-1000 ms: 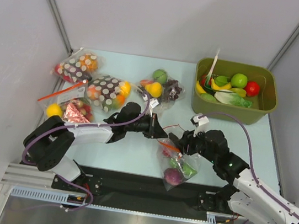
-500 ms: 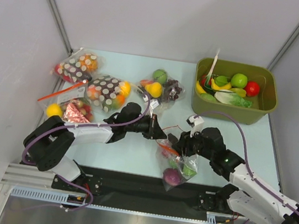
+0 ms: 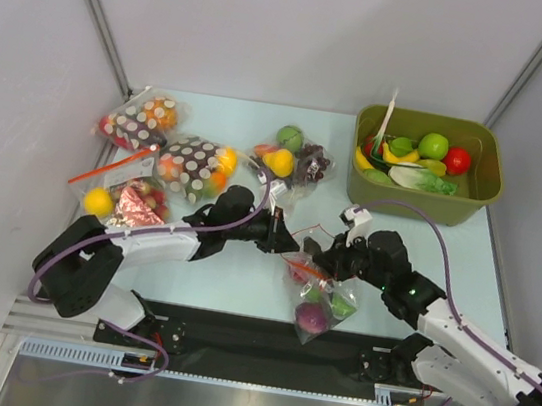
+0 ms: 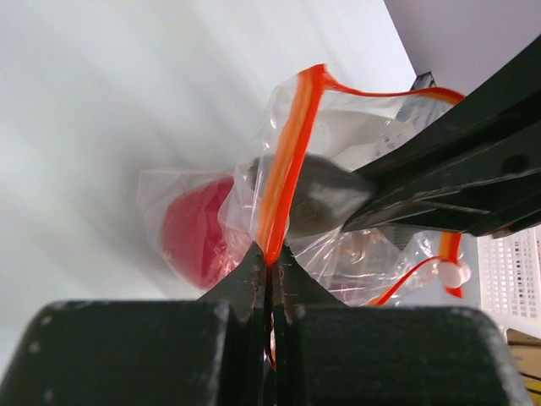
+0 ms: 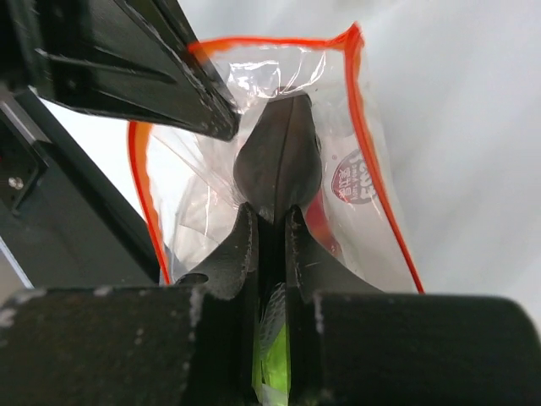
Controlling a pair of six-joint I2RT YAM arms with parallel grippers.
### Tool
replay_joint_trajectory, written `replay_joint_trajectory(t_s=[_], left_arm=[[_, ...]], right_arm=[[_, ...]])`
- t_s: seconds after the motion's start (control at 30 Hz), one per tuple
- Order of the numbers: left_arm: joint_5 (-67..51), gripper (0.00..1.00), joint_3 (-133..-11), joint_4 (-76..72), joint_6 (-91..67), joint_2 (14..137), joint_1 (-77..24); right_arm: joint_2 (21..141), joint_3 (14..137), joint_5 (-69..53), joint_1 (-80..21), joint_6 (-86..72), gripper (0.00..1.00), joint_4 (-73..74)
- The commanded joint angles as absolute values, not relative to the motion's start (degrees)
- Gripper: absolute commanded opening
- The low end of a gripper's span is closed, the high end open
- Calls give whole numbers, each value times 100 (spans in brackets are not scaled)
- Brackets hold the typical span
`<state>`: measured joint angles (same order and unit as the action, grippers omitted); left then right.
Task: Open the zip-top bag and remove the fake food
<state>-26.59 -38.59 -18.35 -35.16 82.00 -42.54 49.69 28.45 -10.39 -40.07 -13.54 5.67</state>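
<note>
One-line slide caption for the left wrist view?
Left gripper pinches the orange strip of the zip-top bag, right gripper clamps the dark piece in the open mouth, red ball inside.

Clear bag point(image 3: 318, 297), red-orange zip strip point(image 4: 287, 169)

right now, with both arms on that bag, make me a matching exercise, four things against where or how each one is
Things:
1. zip-top bag
2. green bin
3. larger dotted bag
4. purple piece

Places or states:
A. far right, full of toy fruit and vegetables
B. pinched at its mouth by the left gripper
C. low inside the clear plastic
D. on the left side, touched by neither gripper

Pairs: 1-B, 2-A, 3-D, 4-C
</note>
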Motion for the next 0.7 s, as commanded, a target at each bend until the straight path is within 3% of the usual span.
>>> replay_joint_trajectory(t_s=[0.0,0.43,0.67], left_arm=[[-2320,0,-3902,-1337,-3112,7928,-4184],[-2277,0,-3964,-1178,-2971,8077,-4157],[-2250,0,-4095,-1257,-3146,8612,-4113]], right_arm=[[4370,3085,-703,-3876,-1371,0,545],[3780,2988,-580,-3797,-1565,4,247],[4024,2918,-1860,-3805,-1310,9,61]])
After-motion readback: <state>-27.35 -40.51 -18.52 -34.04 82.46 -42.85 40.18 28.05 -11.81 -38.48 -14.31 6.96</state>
